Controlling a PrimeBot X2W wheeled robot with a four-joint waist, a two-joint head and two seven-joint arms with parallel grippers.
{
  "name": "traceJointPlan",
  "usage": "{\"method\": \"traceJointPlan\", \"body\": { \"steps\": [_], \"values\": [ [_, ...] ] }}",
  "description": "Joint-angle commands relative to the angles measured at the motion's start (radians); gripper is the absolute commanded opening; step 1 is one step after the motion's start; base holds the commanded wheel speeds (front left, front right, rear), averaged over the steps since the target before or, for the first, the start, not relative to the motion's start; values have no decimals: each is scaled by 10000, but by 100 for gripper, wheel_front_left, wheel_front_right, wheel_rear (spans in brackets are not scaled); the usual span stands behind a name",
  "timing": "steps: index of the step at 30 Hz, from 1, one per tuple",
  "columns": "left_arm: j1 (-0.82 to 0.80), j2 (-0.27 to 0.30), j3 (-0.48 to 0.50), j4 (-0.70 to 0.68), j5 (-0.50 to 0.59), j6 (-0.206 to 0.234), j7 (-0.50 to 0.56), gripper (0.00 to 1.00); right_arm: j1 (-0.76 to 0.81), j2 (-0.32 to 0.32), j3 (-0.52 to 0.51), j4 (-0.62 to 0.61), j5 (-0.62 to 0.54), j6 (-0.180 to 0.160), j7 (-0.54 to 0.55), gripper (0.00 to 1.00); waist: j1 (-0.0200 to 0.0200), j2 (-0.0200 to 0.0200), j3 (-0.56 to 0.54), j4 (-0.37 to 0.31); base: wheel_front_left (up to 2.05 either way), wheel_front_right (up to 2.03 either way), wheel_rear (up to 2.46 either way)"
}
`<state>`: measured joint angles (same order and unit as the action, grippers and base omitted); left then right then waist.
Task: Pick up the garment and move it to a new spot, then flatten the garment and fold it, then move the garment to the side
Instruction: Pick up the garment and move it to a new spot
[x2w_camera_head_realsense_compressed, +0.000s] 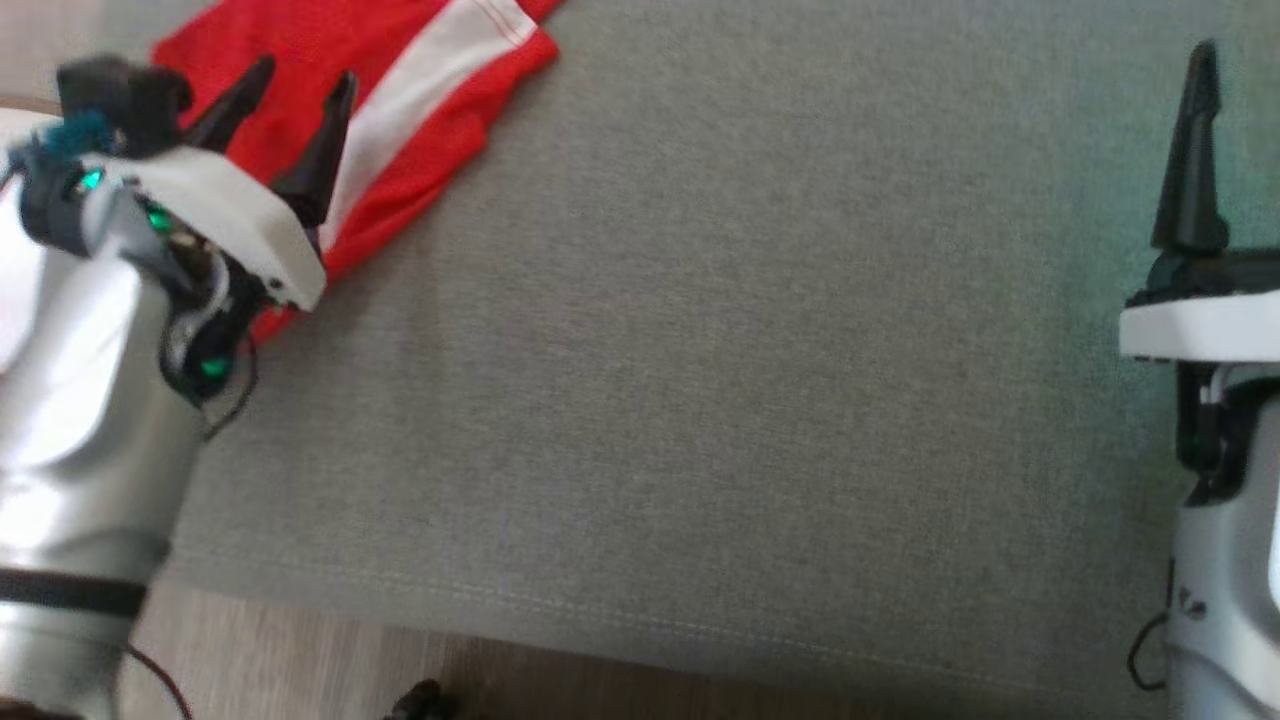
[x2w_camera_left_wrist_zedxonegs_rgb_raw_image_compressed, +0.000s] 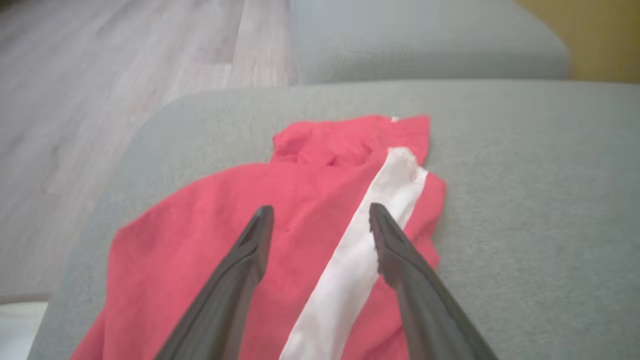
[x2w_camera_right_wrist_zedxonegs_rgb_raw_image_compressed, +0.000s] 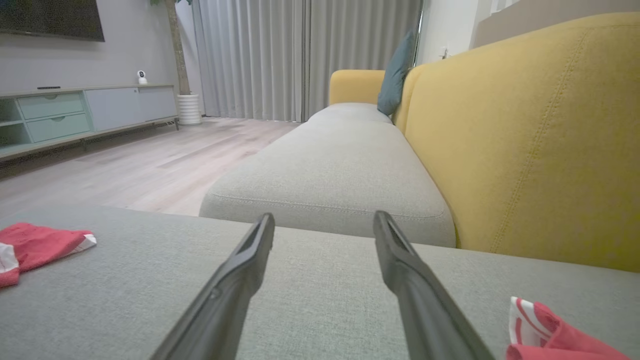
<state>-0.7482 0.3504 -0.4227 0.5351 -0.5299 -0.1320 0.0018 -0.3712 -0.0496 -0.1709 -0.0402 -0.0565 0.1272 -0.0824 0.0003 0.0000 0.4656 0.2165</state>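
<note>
L tool (x2w_camera_head_realsense_compressed: 305, 75) spread wide, hovering over red garment w/ white stripe (x2w_camera_head_realsense_compressed: 310, 30), which lies crumpled near left corner of grey sofa cushion (x2w_camera_head_realsense_compressed: 700, 350). Fingers straddle stripe; looks lined up for pick, contact unclear. R tool (x2w_camera_right_wrist_zedxonegs_rgb_raw_image_compressed: 324, 216) also spread, empty, over bare cushion, prob. kept free for flatten/fold. I judge the pick not yet made.

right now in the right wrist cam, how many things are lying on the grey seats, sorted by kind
red and white cloth pieces: 2 (the second at the lower right)
teal pillow: 1
total: 3
</note>
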Motion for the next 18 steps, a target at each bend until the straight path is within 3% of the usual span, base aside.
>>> {"method": "traceJointPlan", "body": {
  "steps": [1,6,13,14,15,16,18],
  "values": [
    [-467,741,85,-52,-208,16,246,100,-207,-7,240,-471,-61,35,77,100,-3,0,486,-360,0,0,0],
    [-1605,1522,-1474,760,-1244,15,1380,100,-284,-7,372,-881,-59,35,233,100,-3,0,973,-656,0,0,0],
    [-2414,2054,-2998,1686,-2437,14,2162,100,-278,-7,447,-1111,-12,35,272,100,-3,0,1255,-952,0,0,0],
    [-2471,2086,-3187,1782,-2628,14,2233,78,-284,-7,433,-1125,-11,35,268,100,-3,0,1255,-981,0,0,0],
    [-2524,2116,-3362,1853,-2798,14,2271,13,-288,-7,415,-1134,-8,35,262,100,-3,0,1246,-1005,0,0,0],
    [-2576,2151,-3515,1911,-2944,14,2244,0,-293,-7,397,-1136,0,35,252,100,-3,0,1225,-1028,0,0,0],
    [-2702,2196,-3682,2059,-3153,14,1932,0,-289,-7,369,-1110,28,35,222,100,-3,0,1139,-1068,0,0,0]
  ]
}}
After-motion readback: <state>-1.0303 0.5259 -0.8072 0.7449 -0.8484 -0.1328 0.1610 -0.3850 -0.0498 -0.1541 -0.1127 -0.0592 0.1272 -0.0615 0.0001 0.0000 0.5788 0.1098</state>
